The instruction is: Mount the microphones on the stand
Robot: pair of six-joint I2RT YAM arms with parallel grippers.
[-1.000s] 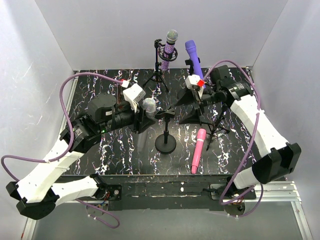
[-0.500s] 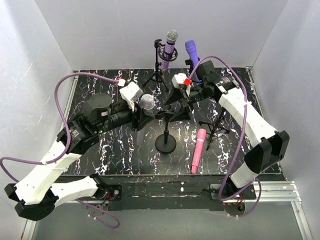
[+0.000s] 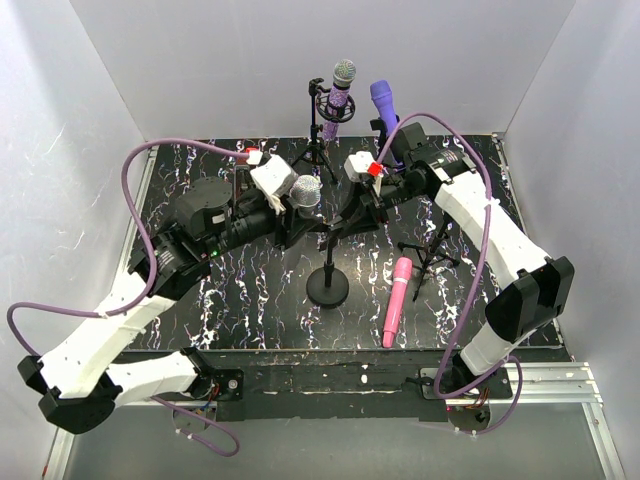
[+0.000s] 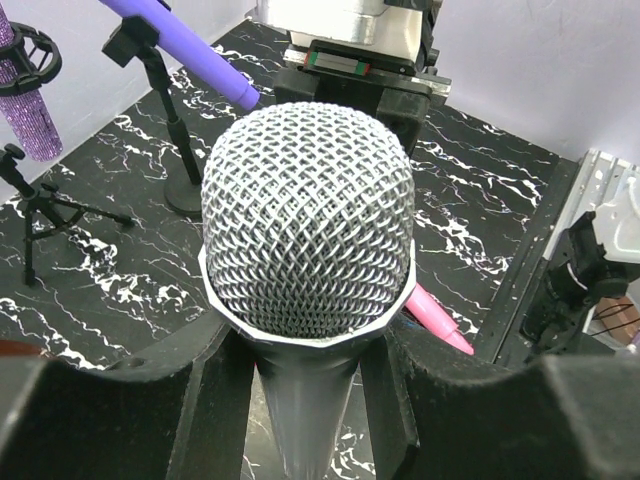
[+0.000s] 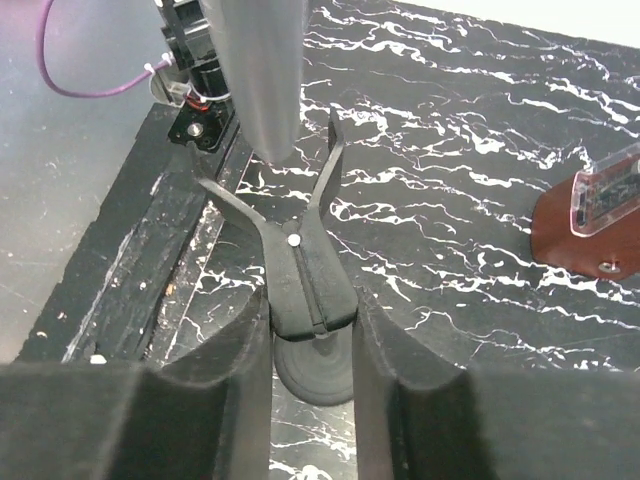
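Since a second ago the right gripper (image 3: 347, 214) has moved a little to the left, and its jaws, wide apart then, have come together. Its wrist view shows the two black pads (image 5: 235, 385) pressed against either side of the clip (image 5: 308, 275) on top of the round-based stand (image 3: 328, 288). The clip's prongs (image 5: 333, 150) spread in a V beyond the fingertips.

The left gripper (image 3: 288, 222) has moved a little toward the back. It clamps the silver-grey microphone (image 3: 305, 190) around the body just below the mesh head, head up, with the jaws closed only as far as the handle lets them. In the right wrist view the microphone's lower end sits over the gap between the prongs; whether it touches them cannot be told.

The pink microphone (image 3: 396, 298) lies flat on the table, right of the stand's base. At the back, the glittery purple microphone (image 3: 340, 88) stands upright on a tripod stand (image 3: 318, 155), and the violet microphone (image 3: 384, 105) rises tilted just right of it. A dark red box (image 5: 585, 215) rests on the table, well apart from the clip.
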